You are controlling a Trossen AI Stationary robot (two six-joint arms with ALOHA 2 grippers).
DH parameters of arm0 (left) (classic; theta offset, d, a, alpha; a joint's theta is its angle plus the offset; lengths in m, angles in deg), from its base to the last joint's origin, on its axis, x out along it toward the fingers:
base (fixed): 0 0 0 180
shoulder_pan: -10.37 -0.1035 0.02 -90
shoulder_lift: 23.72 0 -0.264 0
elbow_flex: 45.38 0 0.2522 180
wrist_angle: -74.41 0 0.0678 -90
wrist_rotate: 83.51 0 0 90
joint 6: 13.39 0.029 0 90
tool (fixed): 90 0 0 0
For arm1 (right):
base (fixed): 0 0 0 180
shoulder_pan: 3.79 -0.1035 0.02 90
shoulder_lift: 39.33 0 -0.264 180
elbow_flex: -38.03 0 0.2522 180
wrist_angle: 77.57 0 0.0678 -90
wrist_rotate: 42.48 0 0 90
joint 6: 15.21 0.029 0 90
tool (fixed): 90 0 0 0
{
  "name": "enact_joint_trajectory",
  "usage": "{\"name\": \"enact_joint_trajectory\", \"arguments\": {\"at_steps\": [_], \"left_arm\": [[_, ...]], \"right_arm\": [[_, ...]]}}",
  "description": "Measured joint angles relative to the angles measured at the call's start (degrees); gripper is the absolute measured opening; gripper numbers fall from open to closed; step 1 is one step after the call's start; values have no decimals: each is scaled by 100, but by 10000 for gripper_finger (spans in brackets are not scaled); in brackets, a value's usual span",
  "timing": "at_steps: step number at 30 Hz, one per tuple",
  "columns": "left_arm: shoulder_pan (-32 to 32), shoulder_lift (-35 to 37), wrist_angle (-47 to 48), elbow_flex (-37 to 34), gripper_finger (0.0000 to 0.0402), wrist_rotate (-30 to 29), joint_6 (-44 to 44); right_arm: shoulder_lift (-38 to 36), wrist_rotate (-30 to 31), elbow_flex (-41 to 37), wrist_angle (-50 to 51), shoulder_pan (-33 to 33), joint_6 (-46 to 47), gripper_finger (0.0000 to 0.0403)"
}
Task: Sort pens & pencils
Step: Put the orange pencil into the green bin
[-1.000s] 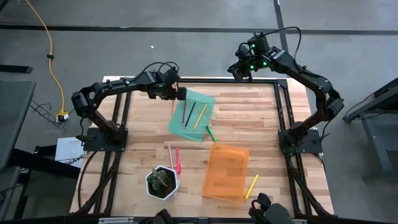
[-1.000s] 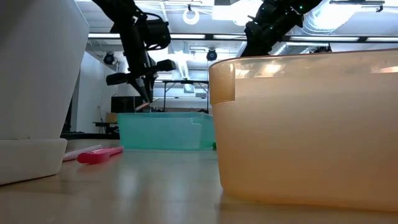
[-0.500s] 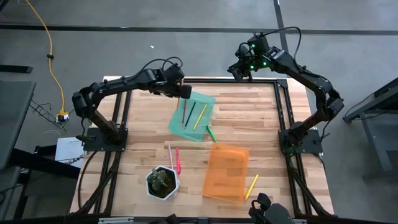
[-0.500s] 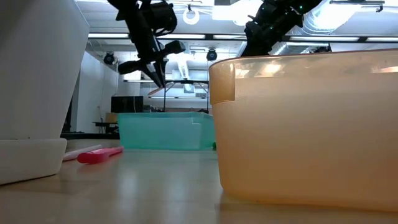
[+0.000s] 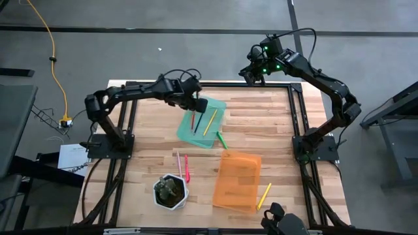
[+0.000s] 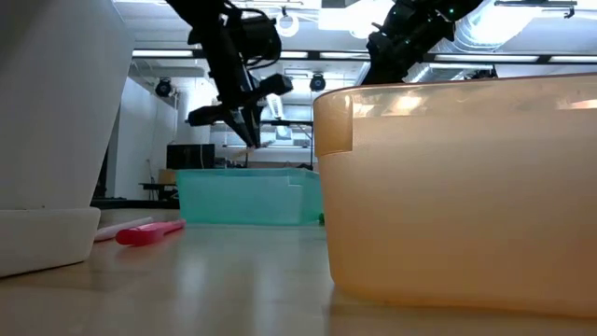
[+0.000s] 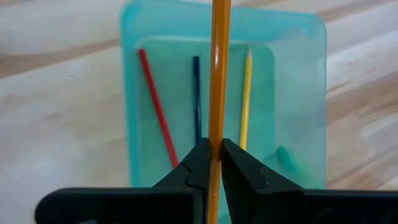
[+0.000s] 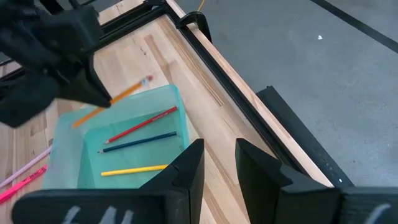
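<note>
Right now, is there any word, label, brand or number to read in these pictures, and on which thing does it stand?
None can be read.
Pencils in the green tray: no print shows.
Orange tray, pot: no label shows.
Paper sheet on the floor: marks too small to read.

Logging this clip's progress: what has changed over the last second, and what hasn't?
The left claw, shut on an orange pencil, has travelled from beside the green tray's far corner to above it. Nothing was taken or released. The red, dark blue and yellow pencils inside the tray, the orange tray and the right claw beyond the table's far edge stayed put.
</note>
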Motion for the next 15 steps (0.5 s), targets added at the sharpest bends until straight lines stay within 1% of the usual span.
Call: {"name": "enact_joint_trajectory", "arguments": {"at_steps": [7, 15], "left_arm": [[65, -305, -106, 0, 20, 35, 38], [60, -324, -49, 0, 28, 14, 129]], "right_arm": [[0, 0, 0, 0, 0, 5, 83], [1, 0, 1, -4, 1, 4, 83]]}}
